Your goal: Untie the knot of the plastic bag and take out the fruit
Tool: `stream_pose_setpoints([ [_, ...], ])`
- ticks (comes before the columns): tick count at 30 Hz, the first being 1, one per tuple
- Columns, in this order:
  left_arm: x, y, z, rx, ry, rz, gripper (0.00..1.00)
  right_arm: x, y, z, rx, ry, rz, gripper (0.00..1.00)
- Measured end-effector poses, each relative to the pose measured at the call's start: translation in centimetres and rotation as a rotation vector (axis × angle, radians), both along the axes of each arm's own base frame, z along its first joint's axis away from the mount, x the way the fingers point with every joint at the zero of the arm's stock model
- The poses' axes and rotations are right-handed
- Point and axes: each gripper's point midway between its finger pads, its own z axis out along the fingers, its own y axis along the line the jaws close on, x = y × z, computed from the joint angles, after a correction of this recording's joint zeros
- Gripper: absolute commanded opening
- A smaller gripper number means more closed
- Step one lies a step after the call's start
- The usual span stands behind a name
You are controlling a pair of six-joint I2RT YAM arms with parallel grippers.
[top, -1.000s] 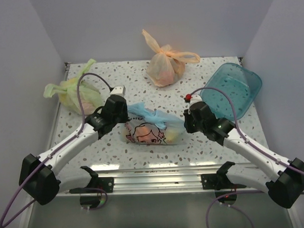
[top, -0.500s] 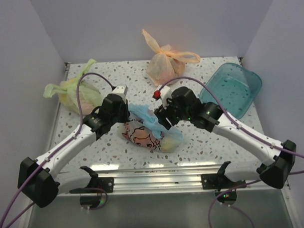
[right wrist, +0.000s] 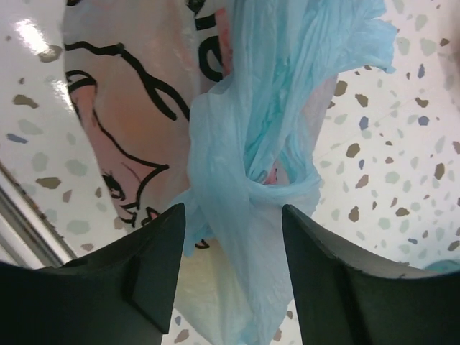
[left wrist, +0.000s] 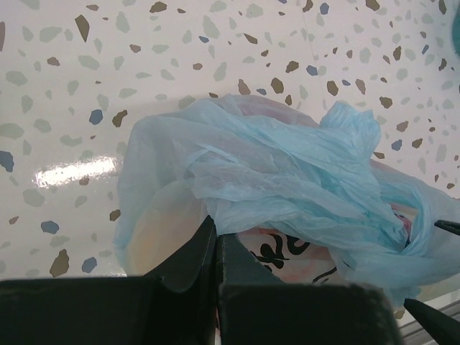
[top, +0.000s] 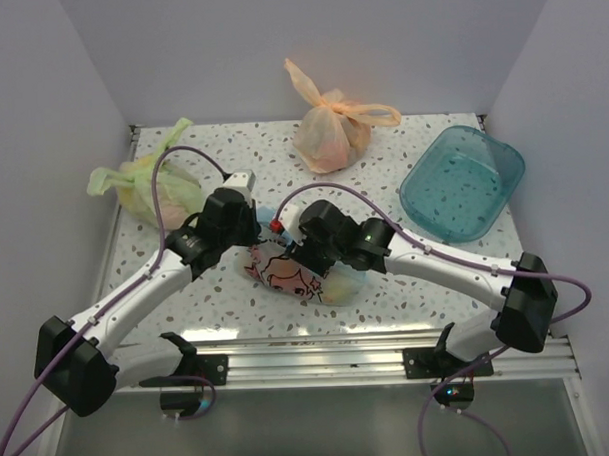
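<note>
The light blue plastic bag (top: 286, 276) with the pink cartoon print lies at the table's near middle. My left gripper (top: 247, 230) is at its left end, and in the left wrist view its jaws (left wrist: 214, 233) are pressed shut on a fold of the bag's film (left wrist: 273, 165). My right gripper (top: 303, 250) hovers over the bag's middle. It is open, and in the right wrist view (right wrist: 231, 215) its fingers stand either side of the knot (right wrist: 248, 188), not touching it. The fruit shows only as dim orange and yellow shapes (right wrist: 208, 287) through the film.
A green bag (top: 148, 183) sits at the back left and an orange bag (top: 329, 132) at the back middle, both tied. A teal tub (top: 463, 182) stands at the right. A metal rail (top: 319, 348) runs along the near edge.
My right arm has swung left from beside the bag's right end to above its middle. The bag has turned and shifted a little left. My left gripper has stayed at its left end.
</note>
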Motion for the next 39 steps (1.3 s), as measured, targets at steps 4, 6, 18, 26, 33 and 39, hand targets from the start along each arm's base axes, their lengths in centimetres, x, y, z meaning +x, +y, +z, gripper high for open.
stream_pose_setpoints([
  [4,-0.1,0.1,0.2,-0.003,-0.004,0.003,0.0,1.0,-0.7,-0.6,-0.024,-0.048,-0.042,0.28],
  [6,-0.2,0.3,0.3,-0.002,-0.003,0.014,0.0,1.3,-1.0,-0.9,-0.035,-0.064,-0.058,0.06],
  [18,1.4,2.7,-0.6,0.024,0.023,0.113,0.0,6.5,-6.7,6.1,0.226,-0.174,-0.38,0.0],
  [26,4.9,4.4,2.4,-0.089,-0.005,0.211,0.0,10.3,-11.0,11.0,0.559,-0.157,-0.654,0.0],
  [33,4.2,4.6,3.8,-0.213,-0.051,0.265,0.0,11.4,-9.9,12.1,0.688,-0.112,-0.648,0.0],
  [39,0.1,5.7,-1.5,-0.245,0.041,0.307,0.1,9.8,-8.9,7.5,0.652,-0.016,-0.585,0.0],
])
